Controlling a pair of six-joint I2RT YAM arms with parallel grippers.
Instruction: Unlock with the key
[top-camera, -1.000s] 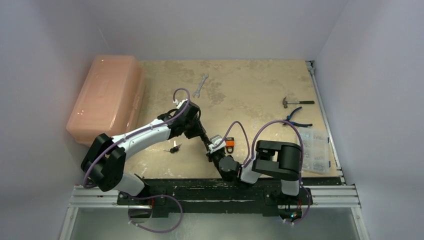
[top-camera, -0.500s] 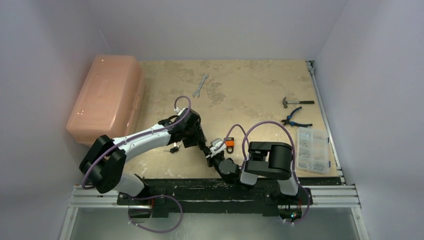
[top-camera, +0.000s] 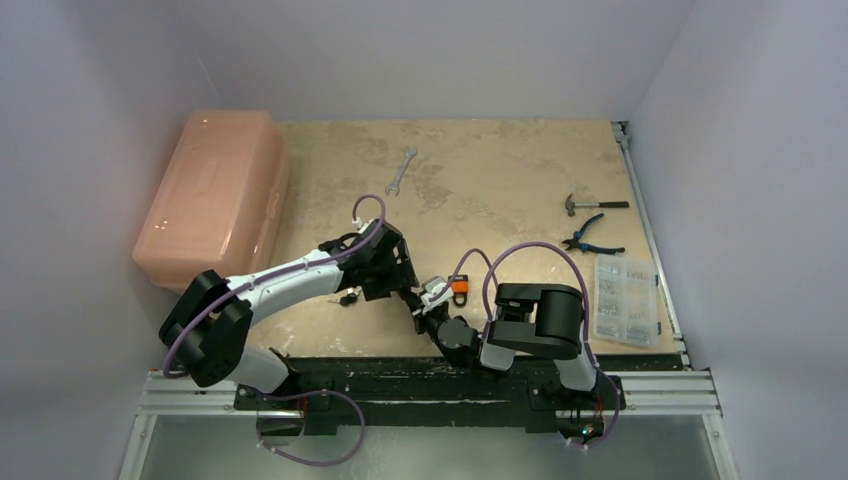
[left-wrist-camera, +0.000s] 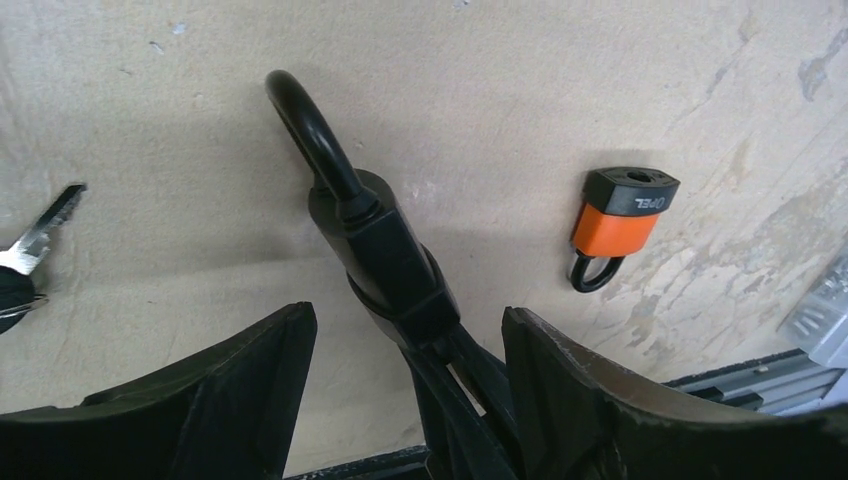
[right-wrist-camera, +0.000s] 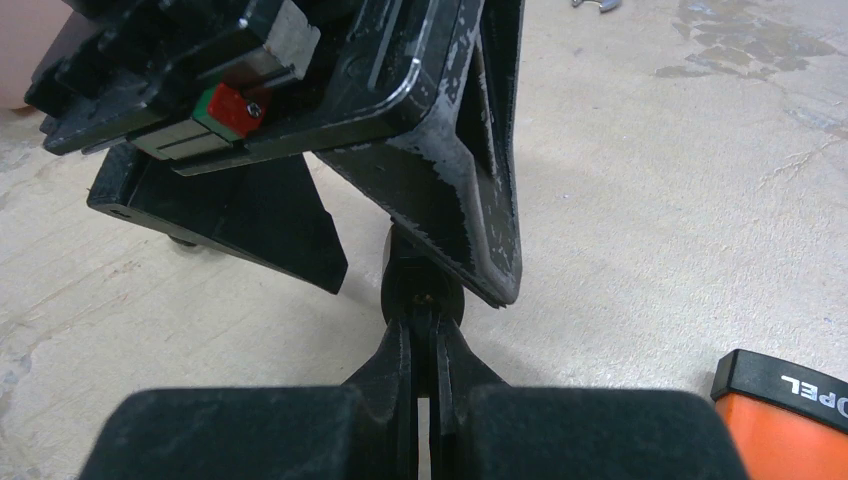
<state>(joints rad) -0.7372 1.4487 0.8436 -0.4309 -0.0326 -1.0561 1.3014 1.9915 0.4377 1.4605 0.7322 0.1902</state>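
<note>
Key (left-wrist-camera: 45, 222) half cut off; right jaws pinch black padlock (left-wrist-camera: 385, 250).

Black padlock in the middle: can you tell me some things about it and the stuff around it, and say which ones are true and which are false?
1. The right gripper is shut on the black padlock. True.
2. The left gripper holds the silver key. False: the key, which has a black head, lies on the table, and the left gripper is open with a finger on either side of the black padlock.
3. The orange padlock lies on the table, apart from the black one. True.
4. The small hammer is inside the pink plastic box. False: it lies on the table, near the blue-handled pliers.
</note>
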